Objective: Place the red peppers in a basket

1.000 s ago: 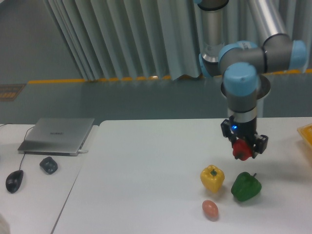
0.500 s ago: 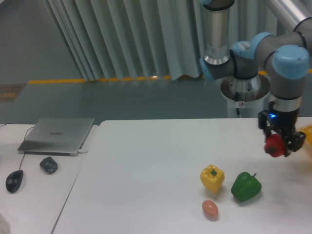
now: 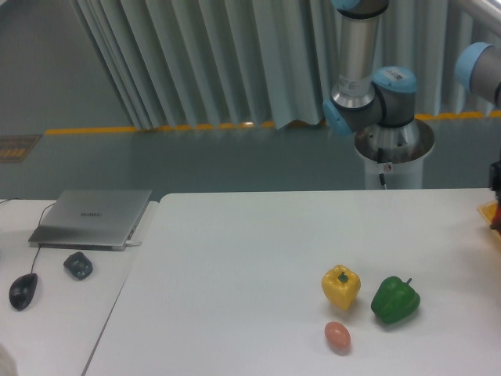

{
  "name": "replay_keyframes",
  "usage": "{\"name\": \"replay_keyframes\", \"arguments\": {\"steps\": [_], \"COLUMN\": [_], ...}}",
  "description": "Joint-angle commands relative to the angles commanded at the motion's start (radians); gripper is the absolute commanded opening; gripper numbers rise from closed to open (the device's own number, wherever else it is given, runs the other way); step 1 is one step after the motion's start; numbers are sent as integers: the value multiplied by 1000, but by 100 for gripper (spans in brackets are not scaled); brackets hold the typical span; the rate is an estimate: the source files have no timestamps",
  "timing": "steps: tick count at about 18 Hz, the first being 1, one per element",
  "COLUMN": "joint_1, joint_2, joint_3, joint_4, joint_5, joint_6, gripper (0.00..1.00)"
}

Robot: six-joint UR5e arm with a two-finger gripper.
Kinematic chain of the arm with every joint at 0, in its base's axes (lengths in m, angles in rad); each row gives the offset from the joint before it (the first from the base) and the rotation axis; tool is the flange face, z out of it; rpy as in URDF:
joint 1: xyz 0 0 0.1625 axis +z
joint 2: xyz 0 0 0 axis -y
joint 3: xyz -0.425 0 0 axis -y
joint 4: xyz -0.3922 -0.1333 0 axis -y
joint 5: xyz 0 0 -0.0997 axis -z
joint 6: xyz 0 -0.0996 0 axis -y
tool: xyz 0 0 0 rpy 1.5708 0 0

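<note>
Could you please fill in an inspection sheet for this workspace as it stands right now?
Surface: white table, with a second white desk butted against its left edge.
Job's things: red pepper barely visible, a red sliver at the right frame edge; basket shows only a yellow corner there.
Clutter: yellow bell pepper, green bell pepper, a small orange-pink egg-shaped item; on the desk a closed laptop, a mouse, a small dark object.
Grippers: gripper almost wholly out of frame; state cannot be told.
Cables: mouse cord runs toward the laptop.
Surroundings: grey curtain, yellow floor line, robot pedestal.
</note>
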Motion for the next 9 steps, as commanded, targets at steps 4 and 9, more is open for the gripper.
{"name": "replay_keyframes", "arguments": {"steps": [4,9], "joint_1": [35,63], "joint_2": [-2,-23], "joint_3": [-5,-23], "joint_4": [15,81], "joint_5": [57,55], "joint_6": [140,197], "gripper": [51,100]}}
